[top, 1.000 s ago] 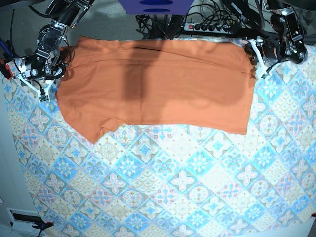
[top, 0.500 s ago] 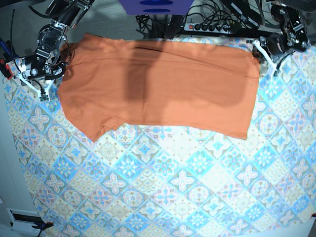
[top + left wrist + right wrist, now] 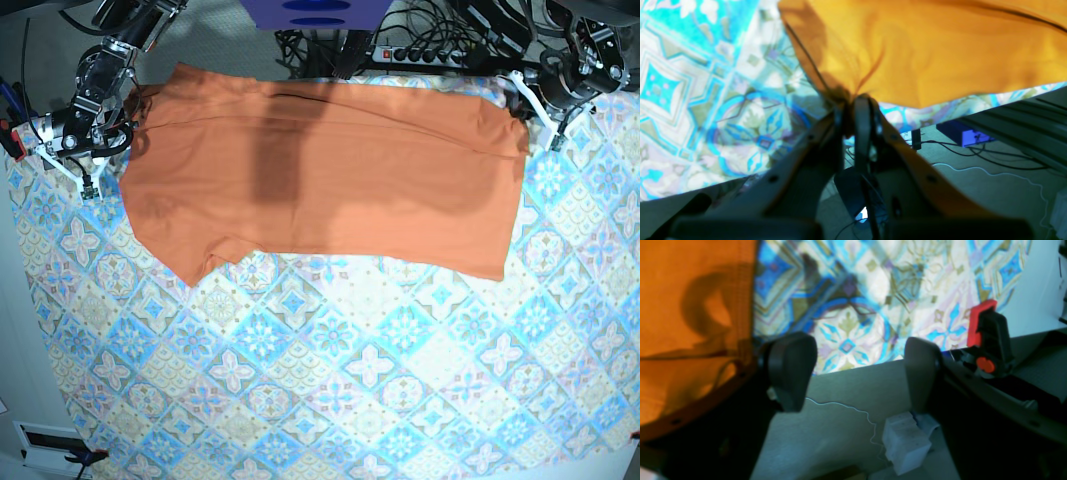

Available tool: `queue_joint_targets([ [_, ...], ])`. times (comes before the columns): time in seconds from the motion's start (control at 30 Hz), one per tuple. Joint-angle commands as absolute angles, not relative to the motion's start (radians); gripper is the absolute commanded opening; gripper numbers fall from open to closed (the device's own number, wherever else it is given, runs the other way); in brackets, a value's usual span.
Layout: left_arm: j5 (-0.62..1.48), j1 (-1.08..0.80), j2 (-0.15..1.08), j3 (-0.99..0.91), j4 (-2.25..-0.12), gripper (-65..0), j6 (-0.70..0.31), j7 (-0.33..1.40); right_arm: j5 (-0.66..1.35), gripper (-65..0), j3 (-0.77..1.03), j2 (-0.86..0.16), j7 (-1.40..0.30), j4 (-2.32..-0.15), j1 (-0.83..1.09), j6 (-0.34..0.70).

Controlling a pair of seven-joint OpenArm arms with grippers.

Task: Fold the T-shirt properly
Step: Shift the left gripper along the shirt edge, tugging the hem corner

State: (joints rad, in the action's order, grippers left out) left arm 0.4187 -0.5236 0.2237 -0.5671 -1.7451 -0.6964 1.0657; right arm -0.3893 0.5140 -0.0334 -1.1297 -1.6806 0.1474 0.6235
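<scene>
The orange T-shirt (image 3: pixel 330 170) lies spread flat across the far half of the patterned tablecloth (image 3: pixel 350 380), one sleeve pointing to the front left. My left gripper (image 3: pixel 525 112) is at the shirt's far right corner. In the left wrist view this gripper (image 3: pixel 853 100) is shut on a pinched bunch of the orange cloth (image 3: pixel 923 50). My right gripper (image 3: pixel 97 168) is at the shirt's left edge. In the right wrist view it (image 3: pixel 855 373) is open and empty, with the shirt's edge (image 3: pixel 690 306) beside its left finger (image 3: pixel 790 370).
A power strip with cables (image 3: pixel 420 52) and a blue object (image 3: pixel 315 12) lie beyond the table's far edge. A red-and-black clamp (image 3: pixel 987 336) sits at the table's edge by the right gripper. A white box (image 3: pixel 905 440) lies on the floor below.
My left gripper has moved back and outward with the shirt's corner, pulling the right edge straighter. My right gripper has shifted slightly toward the far edge.
</scene>
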Motion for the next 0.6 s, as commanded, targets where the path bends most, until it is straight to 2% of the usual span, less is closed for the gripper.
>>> queue_joint_targets([
  [0.0,0.427,-0.526,0.237,-0.575,-1.761,-65.0,-0.698,1.056,-0.395,-21.8,0.516,-0.042,-1.125,-1.699,0.139,0.618],
  [0.57,0.427,-0.519,0.237,-0.575,-1.761,-65.0,-0.698,1.055,-0.395,-21.8,0.521,-0.042,-1.125,-1.699,0.139,0.618],
])
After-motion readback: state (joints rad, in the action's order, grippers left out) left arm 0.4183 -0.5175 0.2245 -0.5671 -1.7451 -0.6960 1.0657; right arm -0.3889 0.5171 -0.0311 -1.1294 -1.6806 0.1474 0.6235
